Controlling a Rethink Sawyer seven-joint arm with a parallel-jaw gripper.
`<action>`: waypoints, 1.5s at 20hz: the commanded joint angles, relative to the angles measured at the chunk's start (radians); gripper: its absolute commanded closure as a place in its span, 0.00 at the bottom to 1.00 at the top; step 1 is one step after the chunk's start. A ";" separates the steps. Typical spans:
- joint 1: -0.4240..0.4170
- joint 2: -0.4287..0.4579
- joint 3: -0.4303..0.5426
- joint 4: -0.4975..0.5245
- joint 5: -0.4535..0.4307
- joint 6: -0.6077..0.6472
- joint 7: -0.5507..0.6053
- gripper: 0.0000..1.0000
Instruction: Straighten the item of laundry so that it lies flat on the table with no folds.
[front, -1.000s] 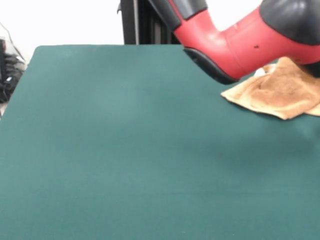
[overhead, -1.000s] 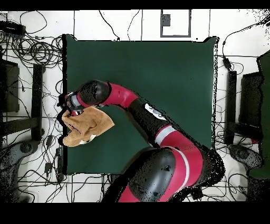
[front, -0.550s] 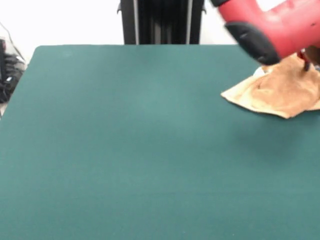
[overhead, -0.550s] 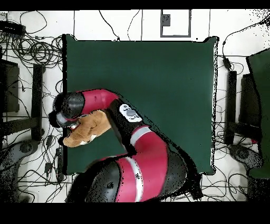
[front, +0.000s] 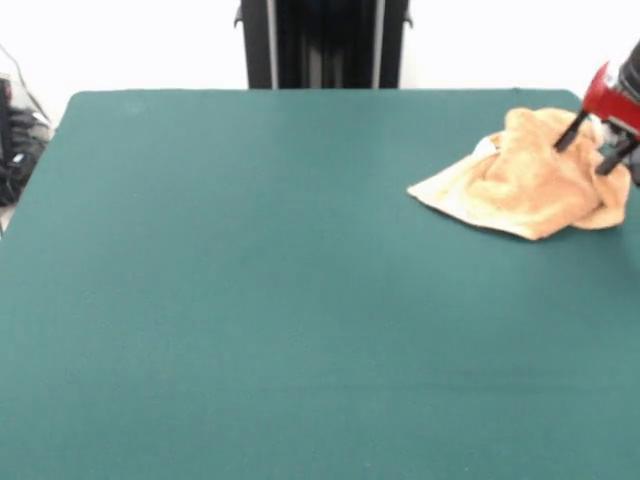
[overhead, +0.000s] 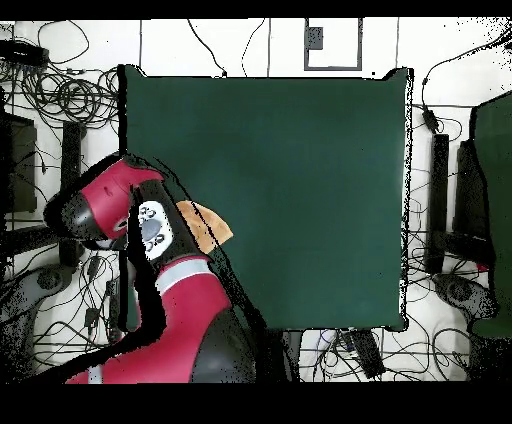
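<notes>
- The towel lies crumpled at the right side of the counter in the front view, close to the far right corner.
- It is bunched into a lumpy heap, with folds and a raised hump at its far end; a flatter corner points left over the green cloth.
- A pale strip shows at the heap's left side near the hump; whether it is the tag or the border band cannot be told.
- The gripper enters at the right edge of the front view, its red body above 2 dark fingers.
- The fingers are spread apart, with the tips at the towel's upper right part; whether any cloth is pinched between them cannot be told.
- In the overhead view the red and black arm covers most of the towel, leaving only 1 tan corner showing at the counter's left edge.
</notes>
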 joint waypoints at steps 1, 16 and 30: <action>0.016 0.004 -0.137 -0.112 -0.149 0.099 -0.080 0.00; -0.126 0.095 -0.043 -0.130 0.041 0.022 -0.123 0.00; -0.434 0.237 0.261 0.124 0.551 -0.208 -0.158 0.00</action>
